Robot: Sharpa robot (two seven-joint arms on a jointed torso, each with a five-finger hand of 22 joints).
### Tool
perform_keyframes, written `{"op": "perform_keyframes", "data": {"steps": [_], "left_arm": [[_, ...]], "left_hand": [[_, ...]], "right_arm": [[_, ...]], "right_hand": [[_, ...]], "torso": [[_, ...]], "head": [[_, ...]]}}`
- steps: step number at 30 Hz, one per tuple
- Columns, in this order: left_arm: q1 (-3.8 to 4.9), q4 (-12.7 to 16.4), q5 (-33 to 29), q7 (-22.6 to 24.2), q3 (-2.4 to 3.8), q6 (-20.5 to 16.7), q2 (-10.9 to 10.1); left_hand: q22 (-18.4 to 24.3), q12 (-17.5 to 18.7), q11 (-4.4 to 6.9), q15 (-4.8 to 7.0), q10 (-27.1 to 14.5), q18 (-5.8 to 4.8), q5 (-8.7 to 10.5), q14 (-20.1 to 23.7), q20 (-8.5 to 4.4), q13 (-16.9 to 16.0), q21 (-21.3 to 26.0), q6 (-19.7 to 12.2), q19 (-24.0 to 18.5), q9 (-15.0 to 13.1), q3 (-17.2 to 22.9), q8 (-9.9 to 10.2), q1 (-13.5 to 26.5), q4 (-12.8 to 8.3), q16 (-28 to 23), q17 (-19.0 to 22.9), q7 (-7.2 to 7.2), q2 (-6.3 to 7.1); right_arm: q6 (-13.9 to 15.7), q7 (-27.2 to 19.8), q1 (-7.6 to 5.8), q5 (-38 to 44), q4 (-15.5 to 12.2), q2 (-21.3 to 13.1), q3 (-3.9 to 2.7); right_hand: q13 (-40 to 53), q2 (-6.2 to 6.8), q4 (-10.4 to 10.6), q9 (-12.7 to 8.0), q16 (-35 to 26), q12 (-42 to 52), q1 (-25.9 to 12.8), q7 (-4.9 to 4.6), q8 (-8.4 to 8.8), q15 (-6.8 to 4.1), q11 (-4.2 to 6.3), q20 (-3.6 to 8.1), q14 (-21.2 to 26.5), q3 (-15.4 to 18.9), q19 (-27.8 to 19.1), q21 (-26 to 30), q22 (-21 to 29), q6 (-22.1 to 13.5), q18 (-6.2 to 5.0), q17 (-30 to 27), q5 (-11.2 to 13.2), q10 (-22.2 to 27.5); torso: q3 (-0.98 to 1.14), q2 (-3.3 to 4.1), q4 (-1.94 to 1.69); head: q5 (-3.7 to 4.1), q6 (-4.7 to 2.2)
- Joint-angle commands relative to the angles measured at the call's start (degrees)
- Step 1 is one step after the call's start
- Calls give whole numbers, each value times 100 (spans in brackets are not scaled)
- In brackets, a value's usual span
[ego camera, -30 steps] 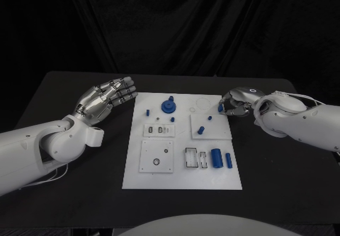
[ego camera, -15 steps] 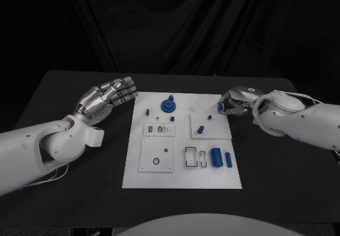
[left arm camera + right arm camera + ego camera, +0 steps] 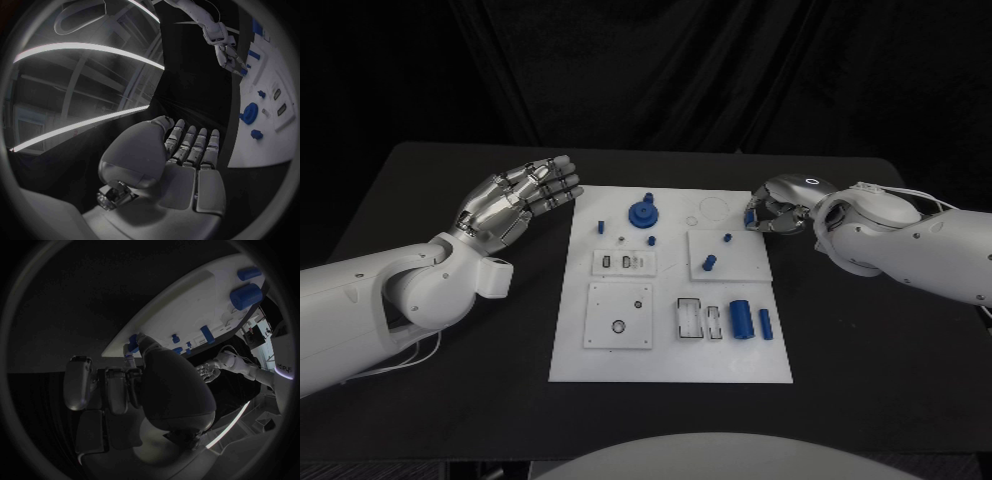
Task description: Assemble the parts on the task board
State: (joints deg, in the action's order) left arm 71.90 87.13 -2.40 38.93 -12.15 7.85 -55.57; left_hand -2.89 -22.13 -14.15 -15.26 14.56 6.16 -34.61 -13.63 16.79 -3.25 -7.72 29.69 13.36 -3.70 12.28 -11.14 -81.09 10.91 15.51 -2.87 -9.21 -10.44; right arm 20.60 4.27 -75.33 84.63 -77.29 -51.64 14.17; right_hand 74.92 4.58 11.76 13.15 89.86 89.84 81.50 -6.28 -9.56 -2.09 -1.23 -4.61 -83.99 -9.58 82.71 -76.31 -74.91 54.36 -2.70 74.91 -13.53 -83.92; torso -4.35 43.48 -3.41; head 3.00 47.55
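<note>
The white task board (image 3: 672, 350) lies in the middle of the black table. On it stand a round blue part (image 3: 643, 216), a short peg (image 3: 708, 264) and two blue cylinders (image 3: 741, 320) near its right side. My right hand (image 3: 776, 212) hangs at the board's far right edge with its fingers curled in, pinching a small blue part (image 3: 133, 343) at the fingertips. That same part (image 3: 243, 72) also appears in the left wrist view. My left hand (image 3: 516, 200) is raised just off the board's far left corner, fingers straight and apart, holding nothing.
White insert plates (image 3: 620, 317) with small holes and slots sit on the board's left half. Black table surface (image 3: 473, 390) runs around the board on all sides, and a dark curtain hangs behind the table.
My right hand has edged very slightly toward the board with the small part still pinched. The left hand has stayed in place.
</note>
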Motion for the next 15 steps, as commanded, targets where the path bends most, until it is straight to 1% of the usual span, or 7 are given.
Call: {"op": "perform_keyframes", "data": {"steps": [1, 3, 4, 7, 8, 12, 15], "left_arm": [[-14, 2, -9, 288, 5, 95, 11], [-18, 1, -9, 286, 5, 95, 10], [-20, 2, -9, 285, 5, 95, 9], [-24, 4, -9, 283, 5, 92, 4], [-26, 5, -9, 282, 5, 91, 2], [-30, 4, -9, 279, 5, 88, -6], [-33, 9, -9, 278, 5, 83, -14]], "left_hand": [[5, -2, -26, -28, -10, -104, -19, 13, -8, -1, 9, 10, 1, -4, 28, -13, 44, -10, 27, -3, -152, -7], [5, -2, -26, -28, -10, -104, -19, 13, -8, -1, 9, 10, 1, -4, 28, -13, 44, -10, 27, -3, -152, -7], [5, -2, -26, -28, -10, -104, -19, 13, -8, -1, 9, 10, 1, -4, 28, -13, 44, -10, 27, -3, -152, -7], [6, 3, -23, -27, -18, -106, -17, 23, -9, 0, 12, 5, -3, -3, 45, -11, 53, -8, 23, -2, -156, -6], [6, 3, -23, -27, -18, -106, -17, 23, -9, 0, 12, 5, -3, -3, 45, -11, 53, -8, 23, -2, -156, -6], [6, 3, -23, -27, -18, -106, -17, 23, -9, 0, 12, 5, -3, -3, 45, -11, 53, -8, 23, -2, -156, -6], [6, 3, -23, -27, -18, -106, -17, 23, -9, 0, 12, 5, -3, -3, 45, -11, 53, -8, 23, -2, -156, -6]], "right_arm": [[93, 17, 17, 11, -1, -4, -3], [149, 5, 17, 11, -5, -6, -3], [211, -4, 17, 11, -11, -11, -3], [465, -34, 16, 11, -38, -21, -8], [545, -46, 16, 11, -52, -24, -11], [803, -77, 14, 11, -141, -49, -31], [921, -83, 7, 11, -277, -91, -52]], "right_hand": [[1508, -18, -45, 80, 14, 16, 45, -9, -104, 21, -37, 16, -601, 4, -25, 18, -1064, 60, -64, 1509, -110, -608], [1508, -42, -73, 169, 14, 16, 57, 9, -214, 19, -35, 19, -601, 8, -25, 24, -1064, 91, -65, 1509, -200, -608], [1508, -48, -81, 192, 14, 16, 61, 12, -240, 18, -35, 19, -601, 9, -26, 28, -1063, 90, -65, 1509, -224, -608], [1508, -78, -118, 295, 14, 16, 87, 27, -354, 13, -30, 23, -601, 0, -27, 37, -1062, 86, -67, 1509, -357, -608], [1508, -81, -122, 306, 14, 16, 89, 28, -365, 13, -30, 24, -601, -1, -26, 36, -1063, 83, -66, 1509, -371, -608], [1508, -100, -183, 467, 14, 16, 129, 31, -520, 8, -26, 33, -601, -54, -16, 32, -1068, 9, -64, 1509, -844, -608], [1508, -106, -204, 555, 14, 16, 134, 40, -607, 4, -25, 33, -601, -95, -8, 27, -1071, -22, -62, 1509, -1024, -608]], "torso": [[1, 1, 0], [2, 0, 3], [2, 0, 3], [1, 1, 3], [1, 1, 3], [2, 1, 3], [2, 0, 3]], "head": [[-2, 1], [-3, 2], [-3, 2], [-12, 4], [-19, 5], [-24, 10], [-34, 12]]}}
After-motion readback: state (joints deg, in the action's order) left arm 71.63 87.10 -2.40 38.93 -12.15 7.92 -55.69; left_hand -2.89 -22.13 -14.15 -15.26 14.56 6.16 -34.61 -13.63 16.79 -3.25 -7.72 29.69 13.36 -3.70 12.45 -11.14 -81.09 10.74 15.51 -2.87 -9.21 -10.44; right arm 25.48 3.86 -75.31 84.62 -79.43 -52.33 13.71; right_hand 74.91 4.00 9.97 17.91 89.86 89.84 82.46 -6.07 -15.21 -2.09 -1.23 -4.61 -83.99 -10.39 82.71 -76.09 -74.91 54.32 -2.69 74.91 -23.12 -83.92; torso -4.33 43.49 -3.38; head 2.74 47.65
